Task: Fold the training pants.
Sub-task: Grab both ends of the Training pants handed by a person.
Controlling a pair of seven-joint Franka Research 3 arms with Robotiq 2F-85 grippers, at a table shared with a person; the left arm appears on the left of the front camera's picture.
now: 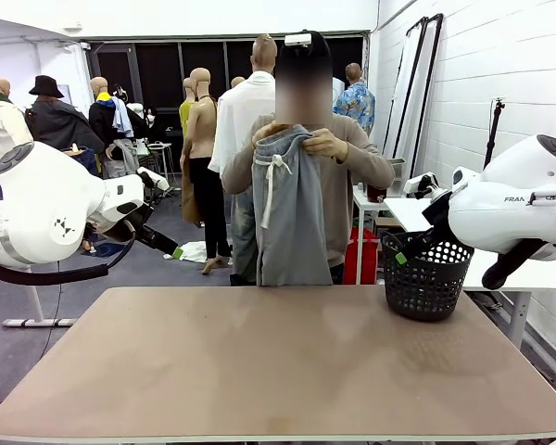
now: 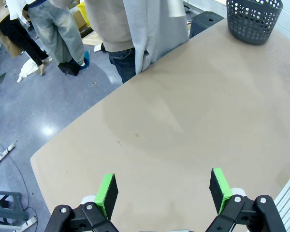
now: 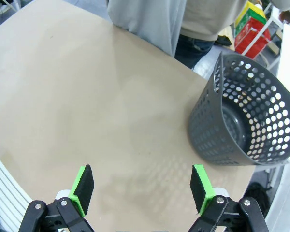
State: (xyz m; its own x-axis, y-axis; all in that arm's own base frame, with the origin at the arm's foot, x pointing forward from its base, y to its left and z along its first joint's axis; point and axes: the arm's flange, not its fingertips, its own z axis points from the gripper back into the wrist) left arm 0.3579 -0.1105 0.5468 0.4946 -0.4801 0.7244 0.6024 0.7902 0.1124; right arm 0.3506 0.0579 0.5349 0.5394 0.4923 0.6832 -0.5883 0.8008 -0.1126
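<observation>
A person at the far side of the table holds the light grey training pants [image 1: 290, 211] up by the waistband with both hands, the white drawstring dangling down the front. The legs hang to the table's far edge, and their lower part [image 2: 154, 26] shows in the left wrist view and again [image 3: 150, 19] in the right wrist view. My left gripper [image 2: 162, 191] hovers open above the bare tabletop, nothing between its green pads. My right gripper [image 3: 142, 188] is open too, above the table beside the basket. Both arms are held back at the sides.
A dark perforated basket [image 1: 426, 275] stands empty at the table's far right corner. The brown tabletop [image 1: 278, 362] is bare. A white table stands behind the basket on the right.
</observation>
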